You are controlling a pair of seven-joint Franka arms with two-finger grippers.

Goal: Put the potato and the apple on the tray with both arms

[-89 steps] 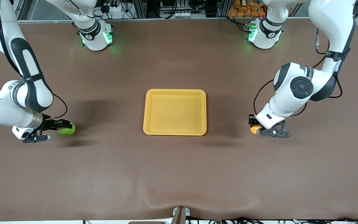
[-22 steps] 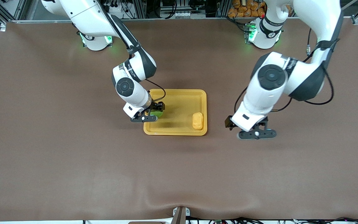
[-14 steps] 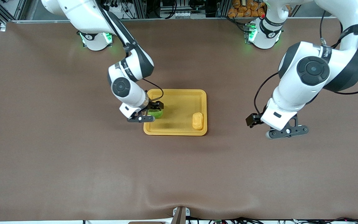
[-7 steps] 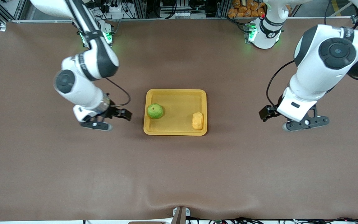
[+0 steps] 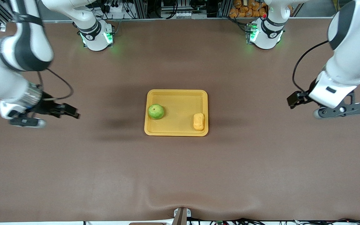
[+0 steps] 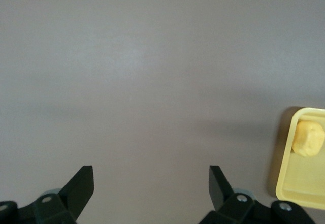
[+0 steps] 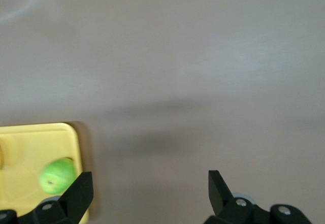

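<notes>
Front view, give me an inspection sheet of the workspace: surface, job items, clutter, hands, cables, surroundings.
Surface: brown matte table cover, wrinkled at the edge nearest the front camera.
Job's things: shallow rectangular yellow-orange plastic tray mid-table; round green apple in it toward the right arm's end; oblong yellow-orange potato in it toward the left arm's end.
Clutter: nothing seen.
Hands: left hand open, empty, over bare table at its own end; right hand open, empty, over bare table at its own end.
Cables: black cable looping along each wrist.
Surroundings: two green-lit arm bases, metal frame and wiring past the table.
</notes>
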